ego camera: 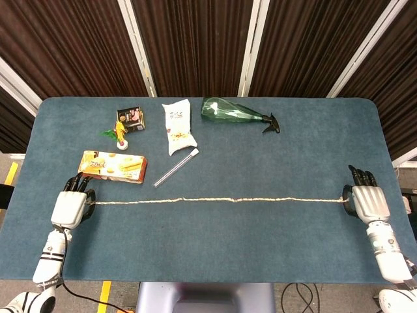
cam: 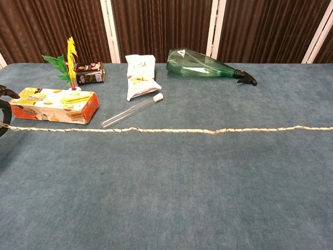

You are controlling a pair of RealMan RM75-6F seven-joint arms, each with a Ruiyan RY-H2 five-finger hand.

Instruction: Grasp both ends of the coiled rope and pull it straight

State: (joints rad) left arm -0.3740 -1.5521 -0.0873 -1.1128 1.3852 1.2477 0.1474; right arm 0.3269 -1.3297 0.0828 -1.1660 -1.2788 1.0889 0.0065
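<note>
A thin beige rope point(ego camera: 218, 200) lies in a nearly straight line across the blue table, with no loops left in it; the chest view shows the rope point(cam: 171, 130) running from edge to edge. My left hand point(ego camera: 70, 206) pinches its left end near the table's left edge. My right hand point(ego camera: 368, 201) pinches the right end near the right edge. In the chest view only the dark fingers point(cam: 4, 112) of the left hand show at the frame's left border, and the right hand is out of frame.
An orange snack box point(ego camera: 112, 166) lies just behind the rope's left part, and a clear tube point(ego camera: 176, 167) lies near the middle. Further back are a white snack bag point(ego camera: 178, 126), a green spray bottle point(ego camera: 236, 113), a small dark box point(ego camera: 131, 119) and a feathered shuttlecock point(ego camera: 119, 137).
</note>
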